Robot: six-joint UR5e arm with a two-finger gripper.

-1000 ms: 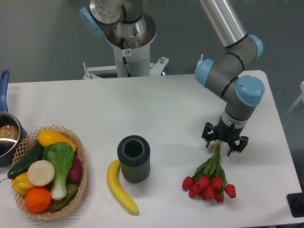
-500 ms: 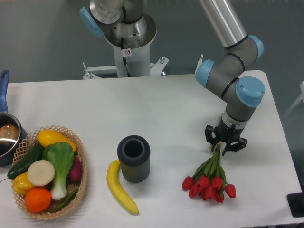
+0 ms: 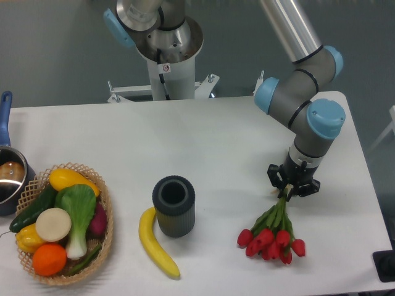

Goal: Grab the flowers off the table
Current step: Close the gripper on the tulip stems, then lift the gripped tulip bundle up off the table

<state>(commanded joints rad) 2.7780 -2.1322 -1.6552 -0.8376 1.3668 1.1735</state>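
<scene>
The claw (image 3: 292,187) is gripping the stem end of the flowers (image 3: 273,232), its fingers drawn tight around them. The red heads are lying on the white bench (image 3: 216,142) at the near right, right of the dark cylinder (image 3: 174,206).

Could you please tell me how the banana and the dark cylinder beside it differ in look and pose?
The banana is yellow, curved and lies flat; the dark cylinder is charcoal, ribbed and stands upright with its open mouth up. The banana is slim and solid, the cylinder stout and hollow. Both rest on the table, close together.
</scene>
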